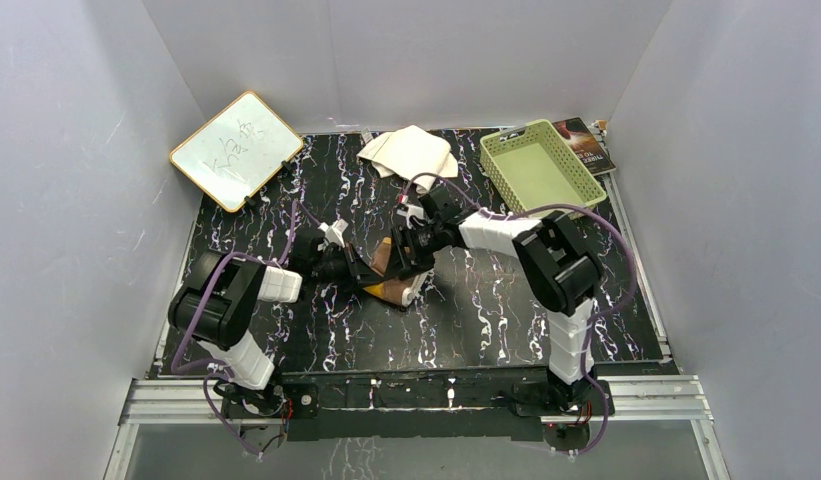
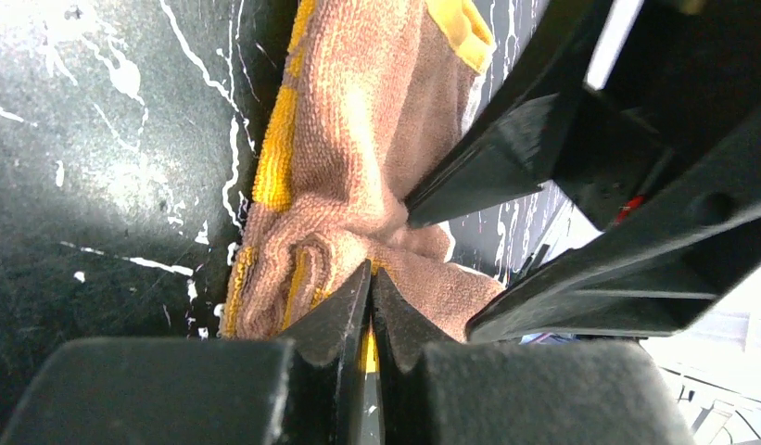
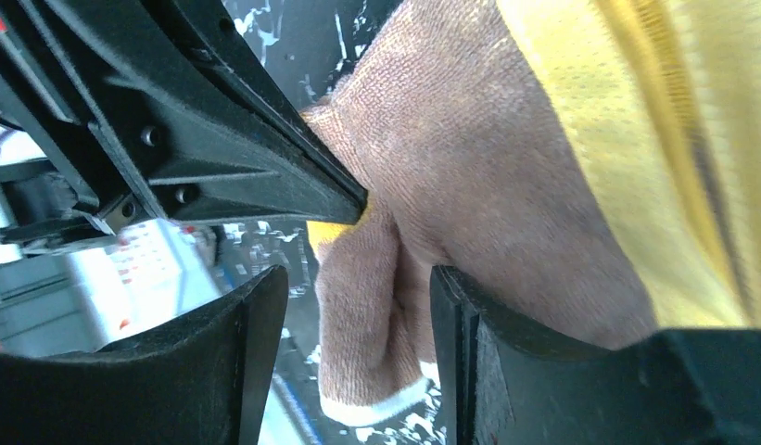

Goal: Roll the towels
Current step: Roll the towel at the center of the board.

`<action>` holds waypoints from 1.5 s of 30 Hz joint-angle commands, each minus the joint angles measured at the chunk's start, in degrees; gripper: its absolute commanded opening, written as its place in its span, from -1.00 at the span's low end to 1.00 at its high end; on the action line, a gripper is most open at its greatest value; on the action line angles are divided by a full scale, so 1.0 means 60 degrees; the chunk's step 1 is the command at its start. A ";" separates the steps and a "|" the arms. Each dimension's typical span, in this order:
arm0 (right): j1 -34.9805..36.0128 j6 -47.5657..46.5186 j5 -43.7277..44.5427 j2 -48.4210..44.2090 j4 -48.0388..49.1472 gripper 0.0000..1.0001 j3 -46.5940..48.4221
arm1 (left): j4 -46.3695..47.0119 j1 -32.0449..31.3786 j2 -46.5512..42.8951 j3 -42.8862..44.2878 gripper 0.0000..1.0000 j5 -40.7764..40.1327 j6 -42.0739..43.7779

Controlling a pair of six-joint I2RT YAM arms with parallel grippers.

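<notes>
Towels of two kinds are seen on the black marbled table [image 1: 486,310], one bunched at the middle between the arms and one lying at the far edge.

At the far left, a whiteboard [image 1: 236,150] with handwriting is propped at the table's corner against the wall.

Nearer the middle, the left gripper [image 2: 370,278] is reached in low over the table. Its fingertips are pressed almost together, and a yellow edge of cloth is pinched between them.

The orange-yellow towel [image 2: 348,139] is gathered on the table just beyond those fingertips. Its brown side is turned outward, yellow trim is shown along the folds, and several layers are bunched at the pinched end.

The right gripper [image 3: 358,276] is brought in from the other side, close against the left one. Its fingers are held apart. A brown fold with a pale hem hangs between them, touching the right-hand finger and clear of the other. In the left wrist view, one of its fingertips is seen pushed into the cloth.

Behind the grippers, the cream-white towel [image 1: 408,152] is laid loosely folded by the back wall.

To its right, a pale green basket [image 1: 576,180] is set on the table, and a dark booklet [image 1: 586,145] is tucked just behind it in the far right corner.
</notes>
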 commanded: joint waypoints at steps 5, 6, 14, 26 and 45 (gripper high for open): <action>0.0889 -0.2281 0.3489 -0.2858 0.0830 0.13 -0.1448 | -0.0592 -0.0106 0.0981 -0.0395 -0.91 -0.0847 0.0673; 0.1114 -0.2416 0.3765 -0.3157 0.1046 0.13 -0.1672 | -0.0577 -0.0109 0.1013 -0.0408 -0.91 -0.0833 0.0684; 0.1845 -0.2713 0.4311 -0.2846 0.1058 0.13 -0.1949 | -0.0611 -0.0110 0.1105 -0.0464 -0.92 -0.0812 0.0771; 0.1925 -0.2455 0.4999 -0.2762 0.1351 -0.19 -0.2478 | -0.0611 -0.0110 0.1115 -0.0592 -0.92 -0.0864 0.0834; 0.1065 -0.0693 0.2279 -0.0755 0.1700 -0.98 -0.2729 | -0.0879 -0.0110 0.1099 -0.0588 -0.93 -0.0916 0.0992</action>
